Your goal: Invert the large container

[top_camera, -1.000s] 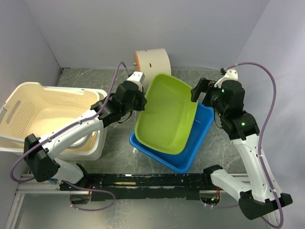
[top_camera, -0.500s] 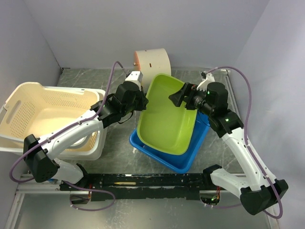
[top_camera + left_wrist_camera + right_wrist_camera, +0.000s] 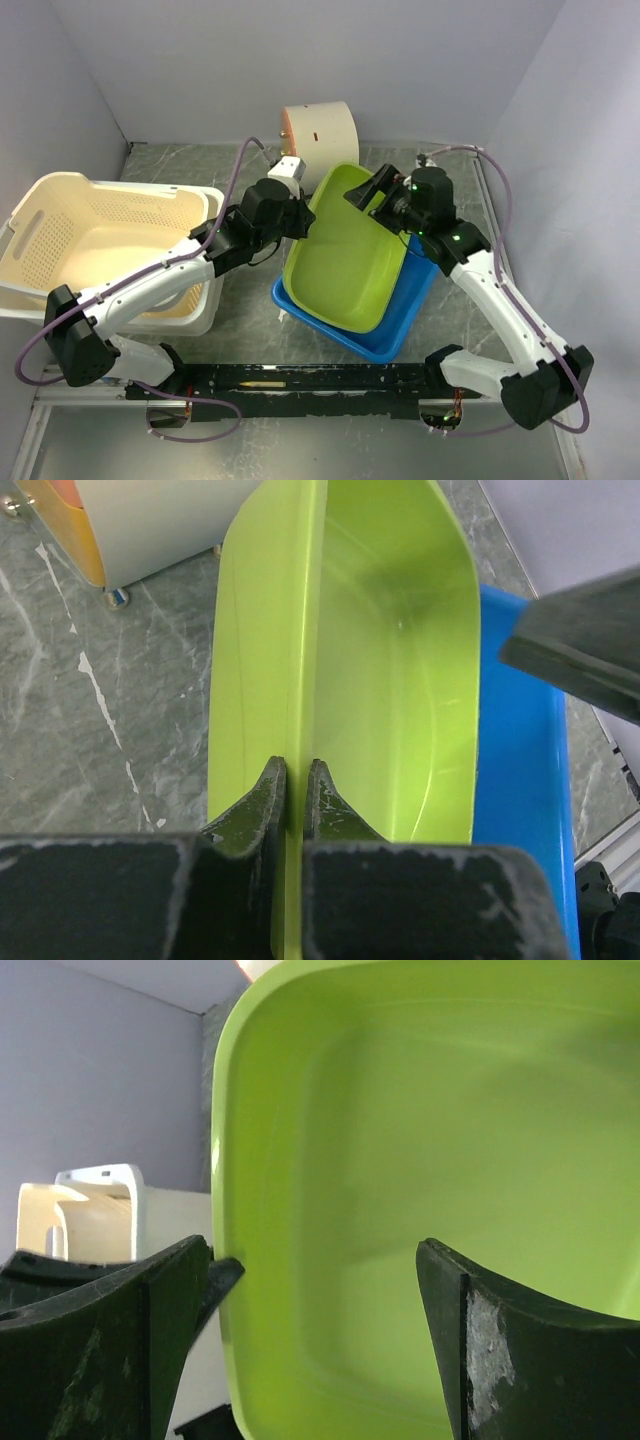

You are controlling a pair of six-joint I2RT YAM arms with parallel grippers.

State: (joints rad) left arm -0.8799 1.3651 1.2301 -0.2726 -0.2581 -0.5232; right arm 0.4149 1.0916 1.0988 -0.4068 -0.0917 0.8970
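**Green container (image 3: 345, 250) tipped up in the blue tub, clamped by its left rim**

The green container sits near the middle of the desk (image 3: 190, 165), resting inside the blue tub (image 3: 400, 330). It is steeply tilted: its left side is lifted high and its right side is down in the tub, so its hollow faces up and to the right. The blue tub lies flat beneath it, and its near and right walls show past the green edge.

The left pincer (image 3: 300, 220) is closed tight on the raised left rim. In the left wrist view the two fingers (image 3: 270, 790) pinch the thin green wall (image 3: 400, 680) between them with no gap left. The blue tub (image 3: 515, 730) shows to the right and the grey marbled desk (image 3: 80, 680) to the left.

The right pincer (image 3: 368, 190) is over the far part of the container's hollow with its jaws spread wide and nothing held. In the right wrist view (image 3: 315, 1250) one finger lies outside the green rim (image 3: 450, 1110) and the other over the hollow. Whether either finger touches the plastic cannot be told.

A cream basket (image 3: 60, 230) stands at the left of the desk, well apart from the tub. A white drum (image 3: 320, 125) with an orange face (image 3: 150, 520) lies on its side at the far edge, just beyond the container.
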